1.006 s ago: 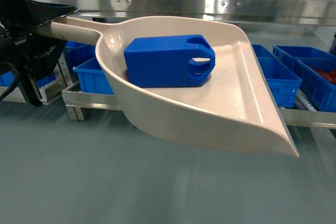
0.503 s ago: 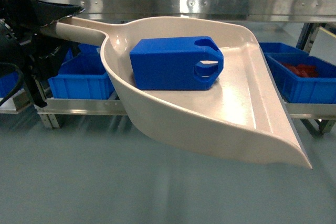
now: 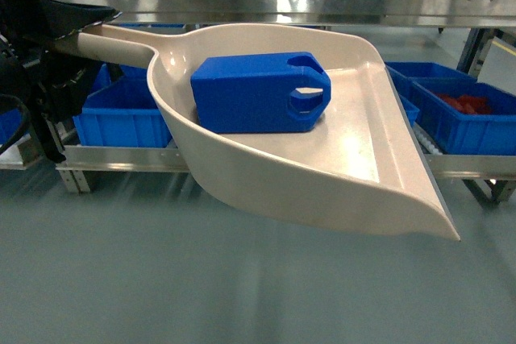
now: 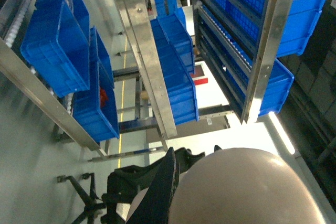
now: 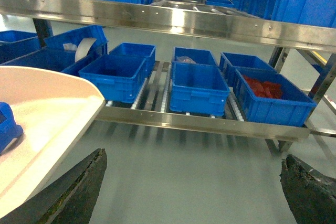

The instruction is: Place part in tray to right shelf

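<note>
The beige tray (image 3: 355, 175) hangs level above the floor, and my left gripper (image 3: 60, 34) is shut on its long handle (image 3: 117, 44) at the far left. The bright blue part (image 3: 258, 93) lies inside the tray near its back wall, with the holed end pointing right. From the left wrist camera I see the tray's rounded underside (image 4: 247, 187) beside a black finger (image 4: 163, 187). My right gripper (image 5: 194, 182) is open over bare floor, with the tray's lip (image 5: 47, 114) and a corner of the part (image 5: 8, 127) to its left. The steel shelf (image 3: 322, 4) with its bolted rail stands straight ahead.
On the shelf's lower roller level (image 5: 163, 90) stand several blue crates (image 5: 197, 85); one holds red pieces (image 5: 268, 95). More crates sit above the rail. A shelf leg (image 3: 68, 176) stands at the left. Grey floor (image 3: 242, 279) lies between me and the rack.
The rack and its crates have slid left in the head view, bringing the red-filled crate further in. The tray bobbed slightly and came back, with the part still in it.
</note>
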Tool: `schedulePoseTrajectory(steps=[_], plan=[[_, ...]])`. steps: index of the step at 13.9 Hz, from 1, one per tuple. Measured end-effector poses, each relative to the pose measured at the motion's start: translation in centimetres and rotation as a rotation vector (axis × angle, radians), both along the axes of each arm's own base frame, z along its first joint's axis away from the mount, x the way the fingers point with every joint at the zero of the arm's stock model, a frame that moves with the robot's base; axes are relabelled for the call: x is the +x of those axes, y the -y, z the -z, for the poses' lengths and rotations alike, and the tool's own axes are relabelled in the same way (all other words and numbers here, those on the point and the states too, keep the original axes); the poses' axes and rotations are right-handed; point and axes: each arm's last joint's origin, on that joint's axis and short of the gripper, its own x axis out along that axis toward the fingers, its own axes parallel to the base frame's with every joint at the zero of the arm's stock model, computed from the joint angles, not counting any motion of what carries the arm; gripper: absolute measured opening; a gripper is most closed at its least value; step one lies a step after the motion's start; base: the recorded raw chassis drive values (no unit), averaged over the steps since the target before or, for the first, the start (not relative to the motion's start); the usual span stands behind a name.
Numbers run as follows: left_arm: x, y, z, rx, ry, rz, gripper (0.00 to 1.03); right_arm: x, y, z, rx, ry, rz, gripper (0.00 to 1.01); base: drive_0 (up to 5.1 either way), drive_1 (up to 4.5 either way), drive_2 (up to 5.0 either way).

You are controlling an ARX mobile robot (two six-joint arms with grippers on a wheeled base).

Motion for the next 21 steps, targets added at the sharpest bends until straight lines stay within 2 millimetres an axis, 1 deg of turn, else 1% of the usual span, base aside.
schedulePoseTrajectory(steps=[21], plan=[[0.01,-0.06,0.05,0.001,-0.003,-0.002,0.14,-0.01,-0.01,0.08,-0.002,-0.005,-0.002,0.98,0.0,0.00,0.0]])
